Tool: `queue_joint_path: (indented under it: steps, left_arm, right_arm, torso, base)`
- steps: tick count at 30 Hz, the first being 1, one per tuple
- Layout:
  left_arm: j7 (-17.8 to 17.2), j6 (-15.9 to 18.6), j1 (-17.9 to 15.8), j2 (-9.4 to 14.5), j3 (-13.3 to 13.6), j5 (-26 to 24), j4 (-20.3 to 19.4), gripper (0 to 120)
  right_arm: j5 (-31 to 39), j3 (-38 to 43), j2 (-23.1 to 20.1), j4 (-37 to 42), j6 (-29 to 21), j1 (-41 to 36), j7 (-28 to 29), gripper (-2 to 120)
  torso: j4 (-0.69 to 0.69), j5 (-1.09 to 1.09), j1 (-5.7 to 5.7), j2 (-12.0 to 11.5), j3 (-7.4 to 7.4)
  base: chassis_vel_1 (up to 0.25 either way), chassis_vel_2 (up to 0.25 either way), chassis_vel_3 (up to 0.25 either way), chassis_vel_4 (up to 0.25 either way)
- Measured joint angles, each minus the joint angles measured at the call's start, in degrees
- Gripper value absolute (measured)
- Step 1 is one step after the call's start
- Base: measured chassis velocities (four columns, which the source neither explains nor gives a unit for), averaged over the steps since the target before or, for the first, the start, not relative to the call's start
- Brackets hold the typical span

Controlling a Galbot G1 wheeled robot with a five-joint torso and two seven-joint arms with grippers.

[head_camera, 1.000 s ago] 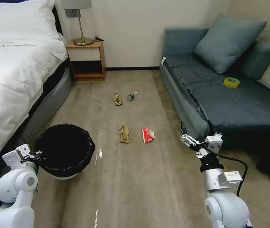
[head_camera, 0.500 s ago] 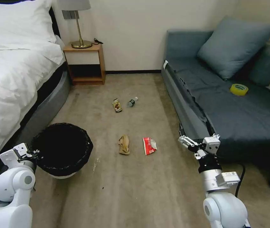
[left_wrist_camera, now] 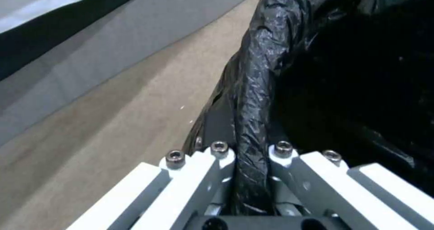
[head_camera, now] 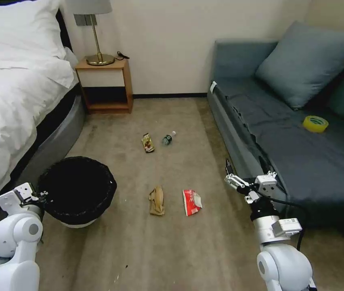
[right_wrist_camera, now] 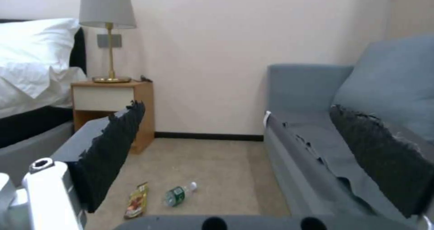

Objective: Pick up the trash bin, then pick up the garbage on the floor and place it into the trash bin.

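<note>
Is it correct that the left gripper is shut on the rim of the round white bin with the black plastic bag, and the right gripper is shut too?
Not quite. The left gripper is shut on the bag-covered rim of the round white bin, but the right gripper is open: the right wrist view shows its fingers spread wide apart, holding nothing.

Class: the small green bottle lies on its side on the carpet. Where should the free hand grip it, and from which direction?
Across the green bottle's body, coming from above: it lies flat, so only the sides offer purchase. The right hand is open and free; the left hand grips the trash bin.
</note>
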Motion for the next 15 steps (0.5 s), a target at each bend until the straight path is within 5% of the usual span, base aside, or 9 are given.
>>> queue_joint_path:
  steps: [15]
  left_arm:
    - [0.1, 0.0, -0.47, -0.16, 0.21, 0.01, 0.6, 3]
  right_arm:
    - [-0.25, -0.31, 0.13, -0.49, 0.14, 0.3, 0.14, 100]
  torso:
    - [0.01, 0.01, 0.0, 0.0, 0.0]
  base:
    - [-0.171, 0.178, 0.172, -0.179]
